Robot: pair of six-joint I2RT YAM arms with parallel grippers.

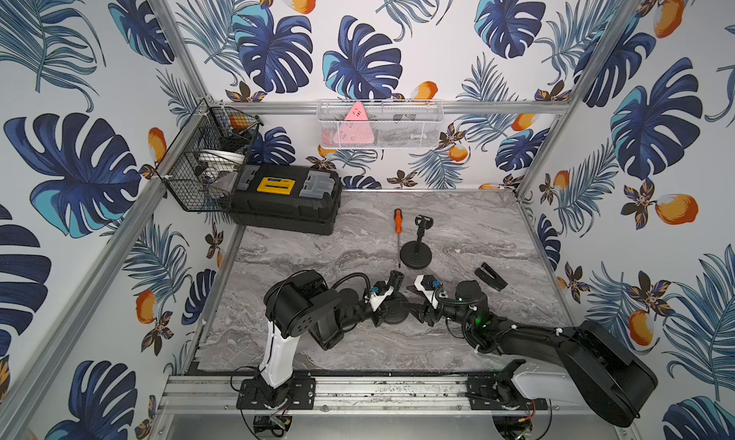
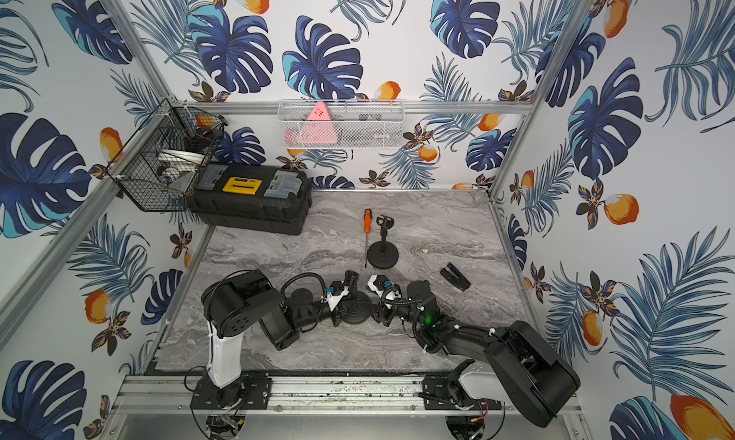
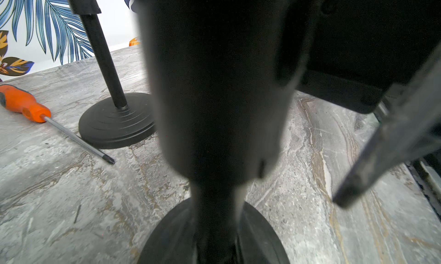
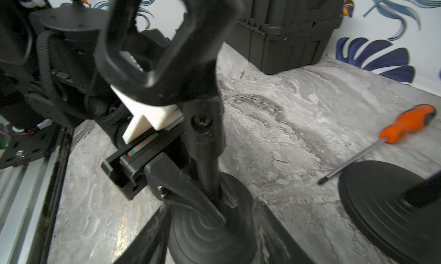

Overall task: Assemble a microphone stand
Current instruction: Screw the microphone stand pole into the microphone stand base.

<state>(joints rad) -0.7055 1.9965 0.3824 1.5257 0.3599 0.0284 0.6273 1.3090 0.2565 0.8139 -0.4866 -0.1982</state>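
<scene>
1. step in hand, my read: seating the pole (image 4: 210,176) in the round base (image 4: 210,231). the pole stands upright in the base centre with the clip (image 4: 152,43) on top. can't tell if the thread is fully home.
2. my left fingers (image 4: 191,198) are clenched on the pole just above the base.
3. my right fingers (image 4: 279,231) are released, spread either side of the pole above the base. can't tell if they touch it.
4. landmark is the upright stand (image 1: 416,255), already put together. the stand i'm working on (image 1: 393,314) sits near it, on the side toward my front rail (image 1: 358,392).
5. next move, my guess: right fingers close again on the pole for another turn while the left holds steady. it needs the pole kept vertical and the base flat on the worktop (image 1: 318,259).
6. edges: the front rail is well clear of both wrists, so there's room to pull back.
7. the screwdriver (image 1: 397,235) lies just beside the upright stand, its tip near that stand's base. a wide swing toward it could knock either one.
8. a loose black part (image 1: 491,277) lies well apart from the upright stand on my right arm's side, near that wrist.
9. the toolbox (image 1: 286,199) is well beyond the upright stand by the back wall, out of the way.
10. open room: bare worktop from the upright stand toward my left arm's side wall.
</scene>
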